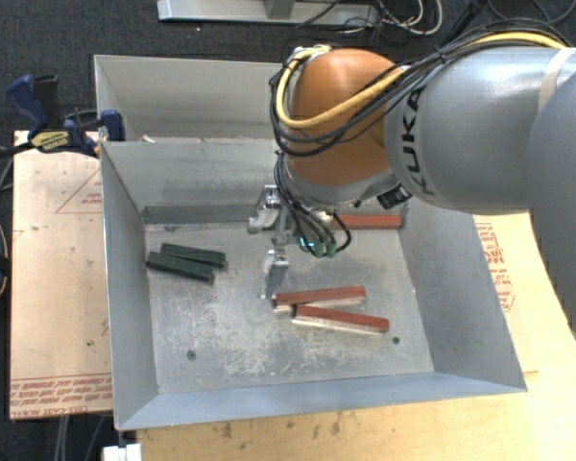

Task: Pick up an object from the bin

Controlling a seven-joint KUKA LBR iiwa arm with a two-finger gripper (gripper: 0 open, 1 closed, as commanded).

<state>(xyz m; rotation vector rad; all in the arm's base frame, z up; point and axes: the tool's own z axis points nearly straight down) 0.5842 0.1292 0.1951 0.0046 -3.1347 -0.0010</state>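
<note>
My gripper (275, 279) hangs low over the middle of the bin, under the arm's orange cover. Its tip stands right at the left end of a red-brown flat stick (322, 297); I cannot tell whether it touches. A second red-brown stick with a pale edge (342, 322) lies just in front of the first, angled slightly. Nothing shows held in the gripper.
A third red-brown stick (371, 222) lies near the back wall, right of the gripper and partly under the arm. Two dark green sticks (185, 261) lie side by side on the floor at the left. The arm covers the bin's back right.
</note>
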